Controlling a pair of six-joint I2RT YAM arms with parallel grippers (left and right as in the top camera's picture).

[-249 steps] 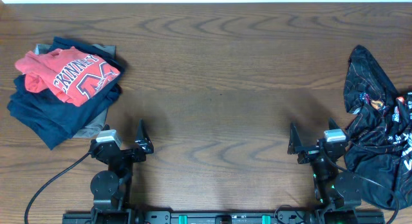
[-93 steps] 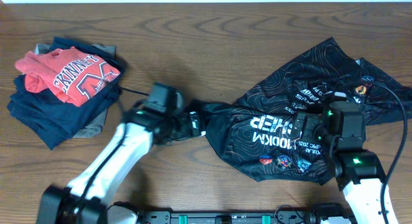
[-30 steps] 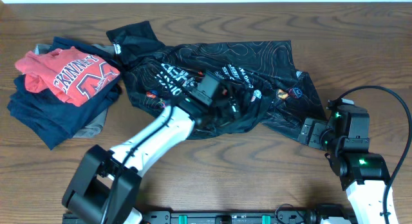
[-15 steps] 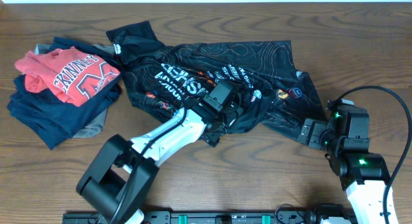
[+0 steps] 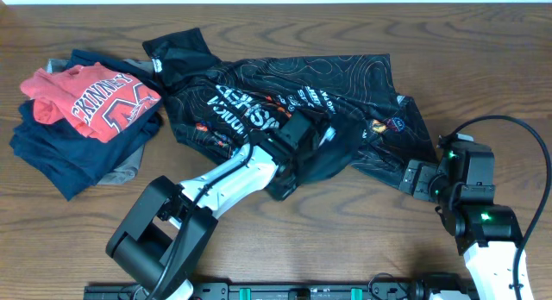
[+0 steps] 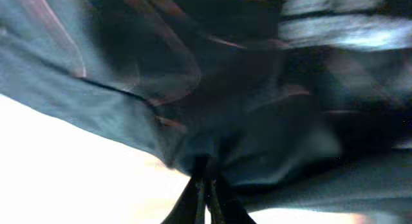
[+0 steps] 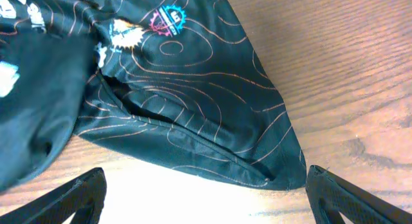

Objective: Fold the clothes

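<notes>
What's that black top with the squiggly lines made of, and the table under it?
The black garment looks like thin synthetic sports fabric, perhaps polyester: slight sheen, printed lines, limp folds. The table looks like dark wood or wood-look laminate, matte, with wavy grain; which, I cannot tell.

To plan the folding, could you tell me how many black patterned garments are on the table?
1: the black garment lies spread across the table's middle, the left gripper shut on its near side. The pile at left may hide others.
</notes>
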